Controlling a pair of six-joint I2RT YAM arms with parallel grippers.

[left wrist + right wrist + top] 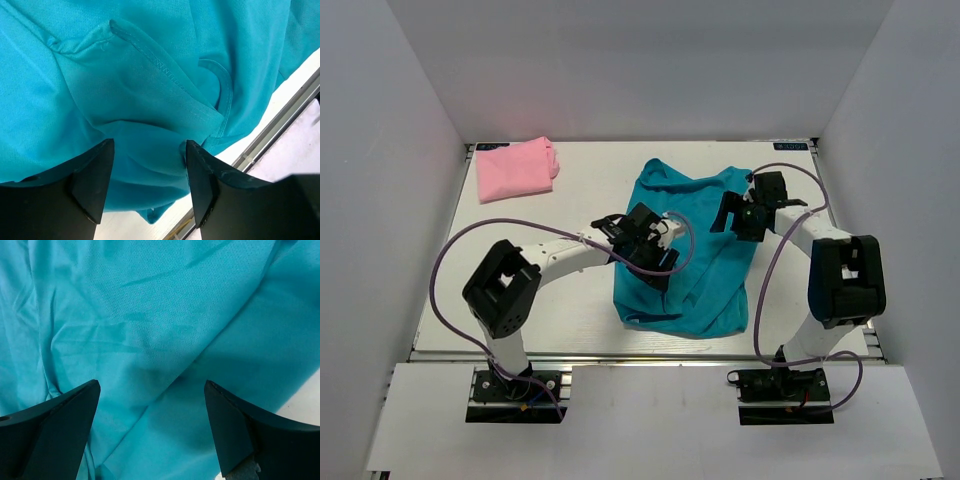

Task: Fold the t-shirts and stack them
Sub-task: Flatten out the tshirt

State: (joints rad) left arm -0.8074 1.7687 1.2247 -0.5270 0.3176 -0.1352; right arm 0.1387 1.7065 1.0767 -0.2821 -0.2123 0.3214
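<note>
A teal t-shirt (695, 250) lies crumpled in the middle of the white table. A folded pink t-shirt (515, 168) lies at the far left corner. My left gripper (642, 243) is open over the teal shirt's left side; in the left wrist view its gripper (149, 150) straddles a fold of the cloth (150, 100) with a hem and a sleeve edge. My right gripper (748, 212) is open over the shirt's upper right part; in the right wrist view its gripper (152, 390) hangs wide apart above smooth teal fabric (150, 315), holding nothing.
The white table (570, 300) has a metal rail along its near edge (640, 356), which shows in the left wrist view (280, 120) next to the shirt's lower hem. White walls enclose the table on three sides. Purple cables loop beside both arms.
</note>
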